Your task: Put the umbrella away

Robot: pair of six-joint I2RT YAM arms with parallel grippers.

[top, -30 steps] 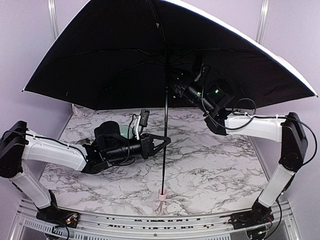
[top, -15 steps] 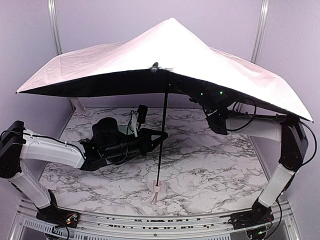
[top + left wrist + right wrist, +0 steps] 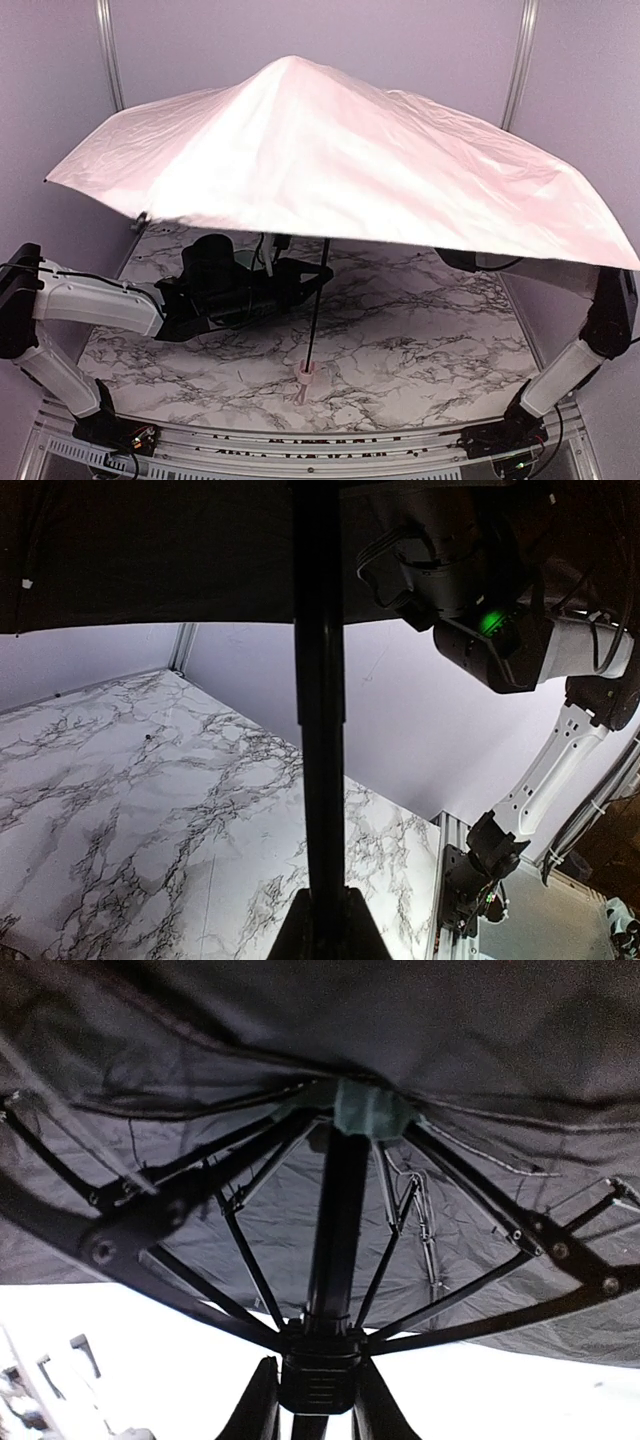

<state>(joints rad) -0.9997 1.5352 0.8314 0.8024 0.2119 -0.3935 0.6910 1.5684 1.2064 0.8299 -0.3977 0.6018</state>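
Overhead light glares off the umbrella (image 3: 330,150); beneath, both wrist views show the dim lining.

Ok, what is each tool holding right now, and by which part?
Both hold the umbrella. The left tool is shut on its thin black shaft; the right tool clamps the sliding hub under the canopy.

**Pink Cloth, Black Metal, Marble Finish**

The umbrella (image 3: 330,160) above me is pale pink cloth outside, softly sheened and creased. Its lining is matt black fabric, puckered along the seams. The shaft (image 3: 318,730) looks like smooth black metal with a dull shine, and the ribs (image 3: 470,1290) are thin dark metal strips with small rivets. My tabletop (image 3: 420,340) has a smooth white marble-patterned finish with grey veins. My left tool (image 3: 320,925) looks like matt black plastic.
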